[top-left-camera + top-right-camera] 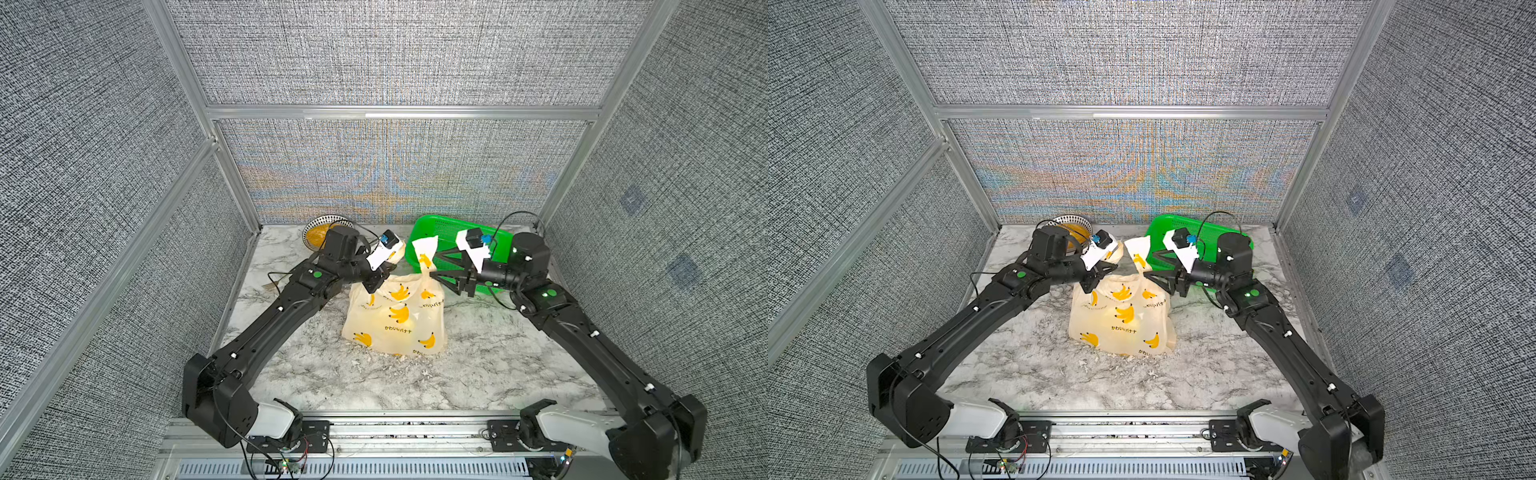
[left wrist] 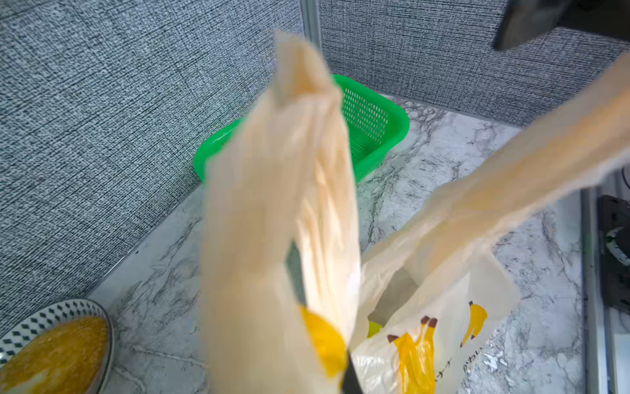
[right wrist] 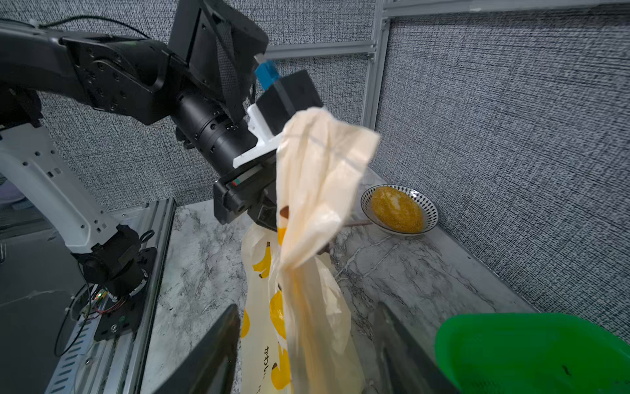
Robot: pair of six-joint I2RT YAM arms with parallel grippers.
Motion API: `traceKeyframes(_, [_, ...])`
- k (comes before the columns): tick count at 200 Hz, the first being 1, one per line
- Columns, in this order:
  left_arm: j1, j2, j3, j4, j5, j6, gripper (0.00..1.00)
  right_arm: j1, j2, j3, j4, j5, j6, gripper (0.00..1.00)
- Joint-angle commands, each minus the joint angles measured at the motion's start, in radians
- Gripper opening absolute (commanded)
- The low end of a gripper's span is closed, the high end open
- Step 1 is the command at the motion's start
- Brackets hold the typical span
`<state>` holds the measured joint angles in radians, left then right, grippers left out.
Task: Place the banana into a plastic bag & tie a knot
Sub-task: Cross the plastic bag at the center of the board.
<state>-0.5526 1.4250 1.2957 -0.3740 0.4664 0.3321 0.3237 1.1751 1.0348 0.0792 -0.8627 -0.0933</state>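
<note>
**A:** What is hard to make out?

**B:** Mostly the banana [image 2: 374, 329]. Only a small yellow-green patch shows in the mouth of the plastic bag [image 1: 417, 322]. The left claw [image 1: 376, 284] is pressed together on one handle strip [image 2: 272, 204], which blurs in its wrist view and hides nearly all of the claw there.

**A:** And the right claw [image 1: 435, 265]?

**B:** It is spread wide. The other handle [image 1: 424, 249] stands upright between its fingers [image 3: 211, 354], and I can't see it touching either one. The two handles are apart, untied.

**A:** Is there room to move?

**B:** The bag sits in the middle of the counter [image 1: 498, 353], a little toward the far edge. Bare marbled surface runs from it to the near edge. A green basket [image 1: 438, 229] fills the far right corner. A bowl [image 1: 316, 235] of yellow grains sits at the far left, partly behind the left arm. Grey woven walls [image 1: 374, 62] close in three sides.

**A:** Textures?

**B:** The bag is thin, crinkled cream film printed with bananas. The basket is hard, glossy and perforated.
</note>
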Motion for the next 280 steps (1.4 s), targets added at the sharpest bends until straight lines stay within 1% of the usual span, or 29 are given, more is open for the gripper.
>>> traceKeyframes(1, [0.002, 0.026, 0.039, -0.083, 0.089, 0.052, 0.0, -0.07, 0.0, -0.034, 0.228, -0.058, 0.194, 0.62])
traceKeyframes(13, [0.002, 0.042, 0.054, -0.093, 0.099, 0.058, 0.0, -0.095, 0.029, -0.028, 0.254, -0.082, 0.242, 0.59])
traceKeyframes(25, [0.002, 0.055, 0.063, -0.095, 0.102, 0.06, 0.0, -0.11, 0.058, -0.029, 0.283, -0.105, 0.279, 0.59])
traceKeyframes(38, [0.002, 0.073, 0.078, -0.105, 0.113, 0.063, 0.0, -0.109, 0.098, -0.019, 0.311, -0.114, 0.323, 0.57])
traceKeyframes(52, [0.001, 0.088, 0.093, -0.111, 0.126, 0.067, 0.0, -0.1, 0.162, -0.002, 0.361, -0.166, 0.386, 0.52])
traceKeyframes(60, [0.001, 0.097, 0.102, -0.114, 0.134, 0.068, 0.0, -0.087, 0.2, 0.021, 0.362, -0.191, 0.399, 0.49])
traceKeyframes(79, [0.002, 0.117, 0.124, -0.131, 0.146, 0.072, 0.0, -0.045, 0.263, 0.083, 0.306, -0.214, 0.371, 0.46])
traceKeyframes(107, [0.001, 0.131, 0.14, -0.155, 0.165, 0.083, 0.0, 0.012, 0.301, 0.136, 0.272, -0.223, 0.334, 0.45])
traceKeyframes(122, [0.002, 0.132, 0.143, -0.158, 0.173, 0.085, 0.0, 0.025, 0.325, 0.168, 0.249, -0.214, 0.323, 0.45])
traceKeyframes(136, [0.001, 0.13, 0.142, -0.157, 0.175, 0.087, 0.0, 0.036, 0.35, 0.198, 0.224, -0.223, 0.311, 0.41])
traceKeyframes(162, [0.002, 0.125, 0.141, -0.166, 0.179, 0.094, 0.0, 0.054, 0.38, 0.229, 0.19, -0.224, 0.287, 0.39])
traceKeyframes(182, [0.002, 0.123, 0.14, -0.169, 0.175, 0.1, 0.0, 0.068, 0.398, 0.251, 0.179, -0.24, 0.282, 0.33])
traceKeyframes(186, [0.002, 0.122, 0.14, -0.172, 0.175, 0.101, 0.0, 0.072, 0.4, 0.256, 0.172, -0.243, 0.276, 0.31])
traceKeyframes(198, [0.002, 0.122, 0.142, -0.172, 0.168, 0.102, 0.0, 0.082, 0.406, 0.272, 0.144, -0.249, 0.254, 0.17])
traceKeyframes(208, [0.002, 0.12, 0.143, -0.172, 0.154, 0.1, 0.0, 0.086, 0.405, 0.279, 0.12, -0.242, 0.236, 0.0])
traceKeyframes(220, [0.002, 0.117, 0.147, -0.17, 0.131, 0.088, 0.0, 0.085, 0.396, 0.269, 0.112, -0.223, 0.229, 0.0])
traceKeyframes(224, [0.002, 0.114, 0.149, -0.172, 0.123, 0.085, 0.05, 0.084, 0.389, 0.265, 0.114, -0.21, 0.228, 0.0])
traceKeyframes(233, [0.002, 0.101, 0.149, -0.169, 0.106, 0.07, 0.32, 0.081, 0.376, 0.252, 0.127, -0.181, 0.235, 0.0])
traceKeyframes(242, [0.002, 0.081, 0.136, -0.159, 0.093, 0.055, 0.51, 0.078, 0.366, 0.24, 0.148, -0.159, 0.258, 0.0])
traceKeyframes(249, [0.002, 0.056, 0.119, -0.138, 0.073, 0.036, 0.59, 0.076, 0.361, 0.23, 0.172, -0.136, 0.283, 0.0])
traceKeyframes(255, [0.002, 0.03, 0.095, -0.112, 0.04, 0.007, 0.63, 0.077, 0.357, 0.224, 0.193, -0.12, 0.305, 0.0])
traceKeyframes(259, [0.002, 0.009, 0.077, -0.092, 0.018, -0.011, 0.71, 0.075, 0.354, 0.219, 0.203, -0.11, 0.316, 0.0])
traceKeyframes(264, [0.002, -0.018, 0.053, -0.064, -0.008, -0.032, 0.73, 0.076, 0.352, 0.213, 0.215, -0.098, 0.329, 0.0])
traceKeyframes(265, [0.002, -0.026, 0.049, -0.059, -0.013, -0.035, 0.75, 0.076, 0.351, 0.211, 0.218, -0.096, 0.331, 0.0])
traceKeyframes(268, [0.002, -0.043, 0.034, -0.045, -0.028, -0.047, 0.89, 0.075, 0.349, 0.207, 0.228, -0.089, 0.34, 0.0])
traceKeyframes(270, [0.001, -0.055, 0.026, -0.033, -0.037, -0.054, 0.93, 0.076, 0.347, 0.204, 0.233, -0.085, 0.345, 0.0])
traceKeyframes(274, [0.002, -0.077, 0.006, -0.013, -0.052, -0.074, 0.95, 0.075, 0.345, 0.198, 0.243, -0.075, 0.353, 0.0])
traceKeyframes(277, [0.002, -0.097, -0.005, -0.001, -0.06, -0.086, 0.99, 0.076, 0.342, 0.194, 0.251, -0.068, 0.359, 0.0])
traceKeyframes(280, [0.002, -0.115, -0.018, 0.013, -0.068, -0.1, 0.99, 0.077, 0.339, 0.189, 0.255, -0.062, 0.364, 0.0])
